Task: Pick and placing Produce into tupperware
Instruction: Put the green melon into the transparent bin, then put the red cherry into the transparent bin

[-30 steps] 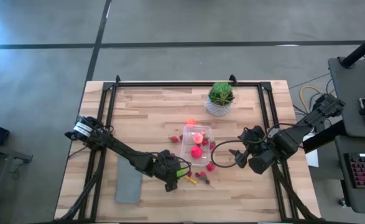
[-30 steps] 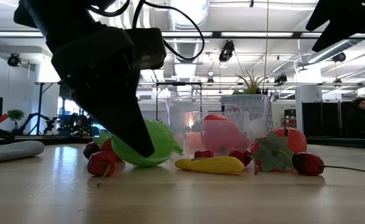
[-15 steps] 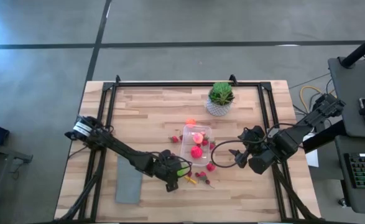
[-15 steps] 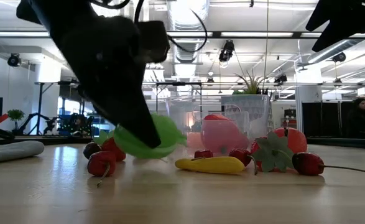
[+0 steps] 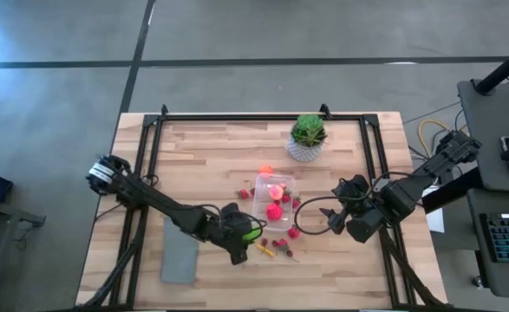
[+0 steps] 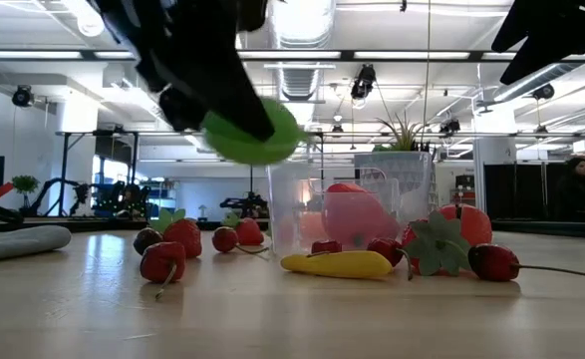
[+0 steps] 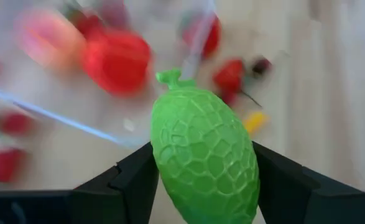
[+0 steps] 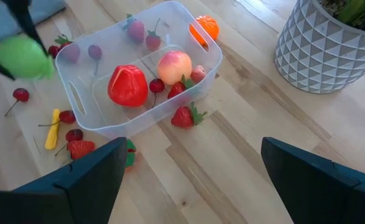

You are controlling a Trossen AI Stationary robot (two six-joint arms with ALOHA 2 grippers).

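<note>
My left gripper (image 5: pixel 247 234) is shut on the green bumpy piece (image 7: pixel 204 155), which hangs in the air near the tub's near-left corner, just above the tub's rim in the low view (image 6: pixel 252 130). The clear tupperware (image 5: pixel 263 211) stands mid-table and holds a red berry (image 8: pixel 127 84), a peach-coloured fruit (image 8: pixel 174 66) and small red bits. Cherries, strawberries and a yellow piece (image 6: pixel 337 263) lie on the table around it; an orange ball (image 8: pixel 205 28) sits behind it. My right gripper (image 5: pixel 330 199) is open and waits right of the tub. My left gripper pinches the green piece across its wide middle (image 7: pixel 170 168), one dark finger (image 7: pixel 132 177) on each flank. The fingers come slanting down from the table's left. The piece is lifted clear of the table, its stem end (image 7: pixel 170 78) pointing away from the gripper.
A green spiky plant in a white pot (image 5: pixel 307 137) stands beyond the tub toward the far edge. A flat grey rectangle (image 5: pixel 179 250) lies near the left arm. A black frame runs along the table's edges. A person (image 6: pixel 576 189) sits far off in the room.
My left gripper has risen from the table with the green piece, which went from resting on the wood to hanging clear just above the tub's rim, and has shifted slightly toward the tub. The right arm kept still.
</note>
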